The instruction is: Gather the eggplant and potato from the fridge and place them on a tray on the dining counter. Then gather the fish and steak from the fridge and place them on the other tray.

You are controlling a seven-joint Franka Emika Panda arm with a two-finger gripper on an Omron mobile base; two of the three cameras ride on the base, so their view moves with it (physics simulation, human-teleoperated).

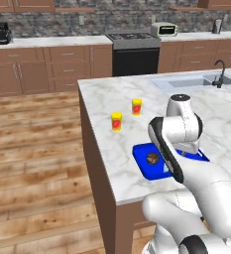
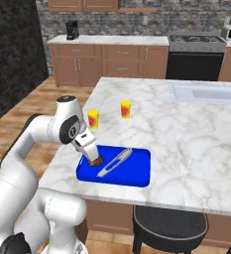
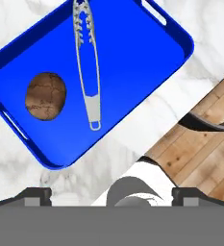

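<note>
A white robot arm reaches over a marble bench [image 2: 186, 149], its hand [image 3: 111, 194] open and empty, poised above a blue tray [image 3: 147, 53] near the bench edge. Directly beneath the hand, on the tray, lie a pair of slender silvery tongs [image 3: 87, 67] and, just beside it, a round brown cracked lump [image 3: 45, 95], perhaps the steak. The two are apart, not touching. The fish looks light, thin and probably slippery; its long stiff body would best be pinched across the middle, with the fingers straddling its narrow width. The brown piece looks compact and firm, easy to grip across its sides. Two yellow cups [image 2: 92, 119] stand beyond the tray.
</note>
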